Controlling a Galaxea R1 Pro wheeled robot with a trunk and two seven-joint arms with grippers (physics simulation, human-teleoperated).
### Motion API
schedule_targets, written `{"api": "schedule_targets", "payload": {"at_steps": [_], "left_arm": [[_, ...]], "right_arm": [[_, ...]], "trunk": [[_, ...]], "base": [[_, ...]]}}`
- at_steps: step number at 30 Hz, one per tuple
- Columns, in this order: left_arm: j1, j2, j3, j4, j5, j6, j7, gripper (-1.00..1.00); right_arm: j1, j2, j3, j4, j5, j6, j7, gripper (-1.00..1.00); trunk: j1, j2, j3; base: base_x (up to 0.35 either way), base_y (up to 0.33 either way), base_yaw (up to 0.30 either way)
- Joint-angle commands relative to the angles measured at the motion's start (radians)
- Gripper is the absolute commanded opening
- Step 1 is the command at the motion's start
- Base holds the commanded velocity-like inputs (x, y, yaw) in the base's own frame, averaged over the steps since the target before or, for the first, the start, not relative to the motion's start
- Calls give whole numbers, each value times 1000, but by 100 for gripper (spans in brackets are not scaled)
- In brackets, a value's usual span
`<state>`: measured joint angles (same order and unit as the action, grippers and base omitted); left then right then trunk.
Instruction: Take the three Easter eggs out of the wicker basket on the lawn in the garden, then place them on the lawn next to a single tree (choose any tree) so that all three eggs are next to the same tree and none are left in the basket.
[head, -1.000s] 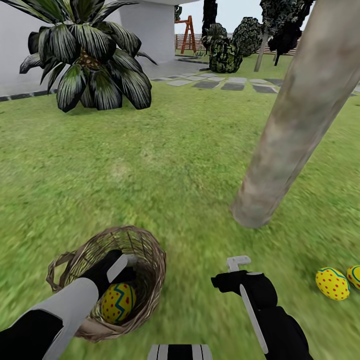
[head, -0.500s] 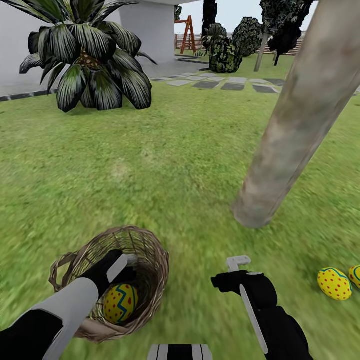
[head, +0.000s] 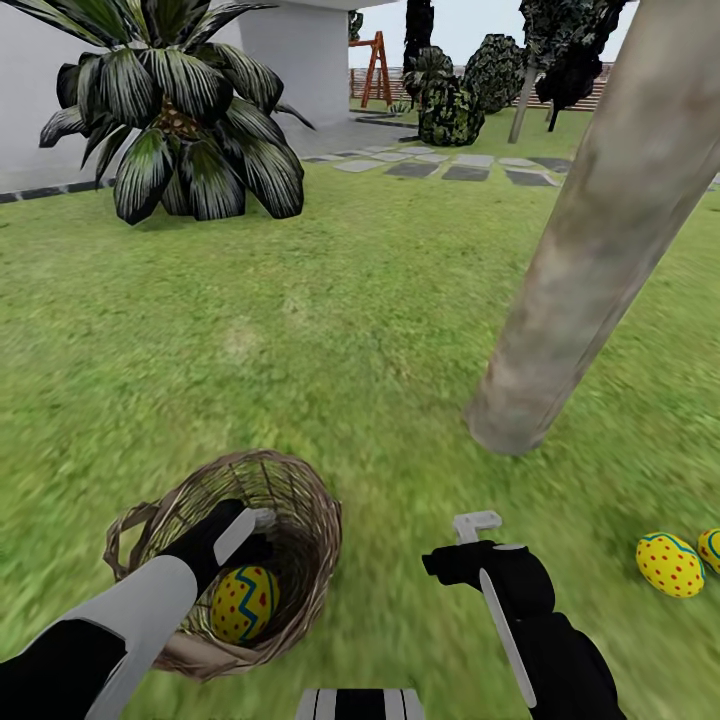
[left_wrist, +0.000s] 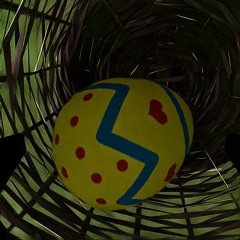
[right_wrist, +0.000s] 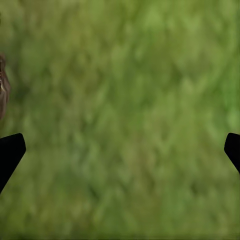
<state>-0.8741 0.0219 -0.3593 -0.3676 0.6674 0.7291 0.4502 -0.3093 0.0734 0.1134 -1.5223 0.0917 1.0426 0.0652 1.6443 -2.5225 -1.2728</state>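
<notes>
Inside wicker basket (head: 305, 520), egg (head: 244, 603) shifted slightly right.

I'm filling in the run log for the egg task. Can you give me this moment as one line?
left gripper: open, inside wicker basket, around last egg | right gripper: open over lawn | two eggs on grass near tree

The left arm (head: 110, 625) has a light grey forearm shell over black joints. The right arm (head: 545, 625) is black with a pale strip. Both end in black-and-white fingers (head: 476, 523).
</notes>
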Motion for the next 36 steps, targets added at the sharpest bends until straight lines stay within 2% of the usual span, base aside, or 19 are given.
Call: {"api": "schedule_targets", "payload": {"at_steps": [1,36], "left_arm": [[0,1,-7,-2,11,3,8,100],[0,1,-8,-3,8,3,9,100]], "right_arm": [[-1,0,0,-1,10,5,7,100],[-1,0,0,-1,10,5,7,100]], "trunk": [[0,0,-1],[0,0,-1]], "base": [[-21,11,0],[-15,7,0]]}}
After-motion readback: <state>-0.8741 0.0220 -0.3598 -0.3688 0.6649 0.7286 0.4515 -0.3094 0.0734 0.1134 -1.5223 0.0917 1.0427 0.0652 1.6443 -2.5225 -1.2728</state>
